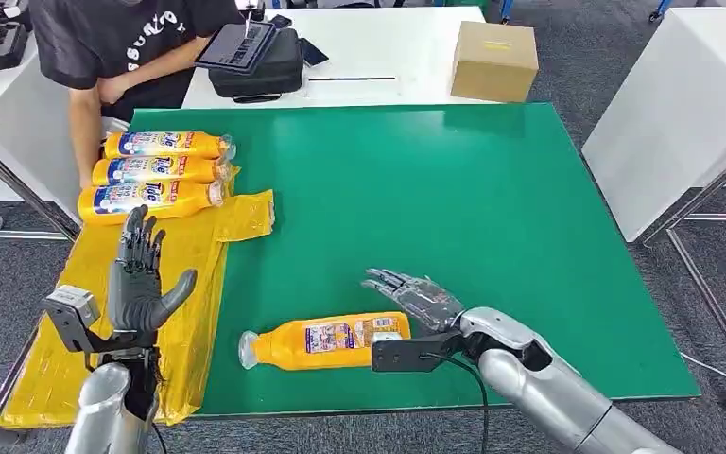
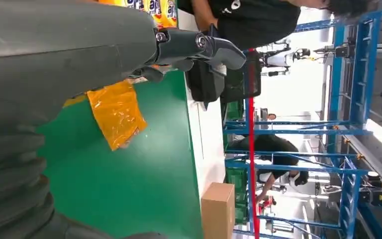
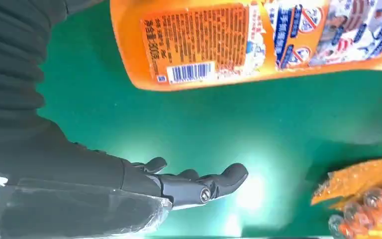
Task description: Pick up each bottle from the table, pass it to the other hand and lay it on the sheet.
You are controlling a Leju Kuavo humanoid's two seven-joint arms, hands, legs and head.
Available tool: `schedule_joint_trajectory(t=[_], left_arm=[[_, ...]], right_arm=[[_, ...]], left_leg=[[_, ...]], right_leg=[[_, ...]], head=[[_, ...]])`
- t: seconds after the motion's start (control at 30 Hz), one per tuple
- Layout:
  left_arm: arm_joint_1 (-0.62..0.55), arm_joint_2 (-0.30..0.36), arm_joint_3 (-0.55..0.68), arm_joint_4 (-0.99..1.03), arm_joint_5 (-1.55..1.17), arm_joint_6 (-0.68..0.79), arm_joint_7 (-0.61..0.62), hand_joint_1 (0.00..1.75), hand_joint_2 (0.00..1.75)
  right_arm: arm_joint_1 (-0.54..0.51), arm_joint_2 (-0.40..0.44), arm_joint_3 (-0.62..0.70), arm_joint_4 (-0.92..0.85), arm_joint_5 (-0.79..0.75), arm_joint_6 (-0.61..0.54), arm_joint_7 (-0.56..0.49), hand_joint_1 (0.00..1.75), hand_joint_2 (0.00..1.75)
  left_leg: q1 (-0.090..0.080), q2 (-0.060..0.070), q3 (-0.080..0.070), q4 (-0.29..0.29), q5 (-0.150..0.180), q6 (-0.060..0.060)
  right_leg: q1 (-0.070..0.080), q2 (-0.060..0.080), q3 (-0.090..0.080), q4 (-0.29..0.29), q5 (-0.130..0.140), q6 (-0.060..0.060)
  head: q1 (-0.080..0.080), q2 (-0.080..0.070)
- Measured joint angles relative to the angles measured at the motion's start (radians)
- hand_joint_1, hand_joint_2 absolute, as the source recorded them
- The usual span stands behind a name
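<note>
Orange plastic marks the one bottle (image 1: 326, 341) yet to be handled: it lies on its side at the lower centre of the head view, on the green mat (image 1: 454, 208) that covers the bench, cap pointing toward the left of the frame. The right hand (image 1: 414, 295) sits just beside its base end, on the far side of the bottle, fingers (image 1: 386, 281) stretched out and apart, gripping nothing; from the right wrist view the bottle's labelled flank (image 3: 238, 42) and the open hand are clearly apart, with bare green between them.

Further out, toward the lower left of the head view, the left hand (image 1: 142, 279) is raised with palm open and fingers spread upward, holding nothing (it looks ready to receive, though that is only a guess). It hovers over the yellow sheet (image 1: 189, 284), which drapes the left edge of the bench.

At the upper left, three bottles (image 1: 156, 172) already lie side by side on the far end of that sheet, caps toward the right of the frame. A person in a dark shirt (image 1: 104, 43) sits beyond them.

Judged from this, three bottles are done and one remains: it still needs the pick-up, the pass between hands and the laying down.
</note>
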Motion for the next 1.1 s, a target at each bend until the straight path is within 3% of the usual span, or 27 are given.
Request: schedule_joint_trajectory(t=[0.57, 1.1], left_arm=[[-0.005, 0.000, -0.016, 0.031, 0.018, 0.014, -0.001, 0.00, 1.75], [-0.028, 0.000, -0.037, 0.047, 0.044, 0.031, 0.004, 0.00, 1.75]], right_arm=[[-0.039, 0.011, 0.049, 0.045, -0.049, 0.036, -0.012, 0.00, 1.75], [-0.138, 0.181, 0.135, 0.275, -0.037, 0.018, 0.027, 0.00, 1.75]], left_leg=[[0.000, 0.000, 0.000, 0.000, 0.000, 0.000], [0.000, 0.000, 0.001, 0.000, 0.000, 0.000]], right_leg=[[0.000, 0.000, 0.000, 0.000, 0.000, 0.000], [0.000, 0.001, 0.000, 0.000, 0.000, 0.000]], head=[[0.000, 0.000], [0.000, 0.000]])
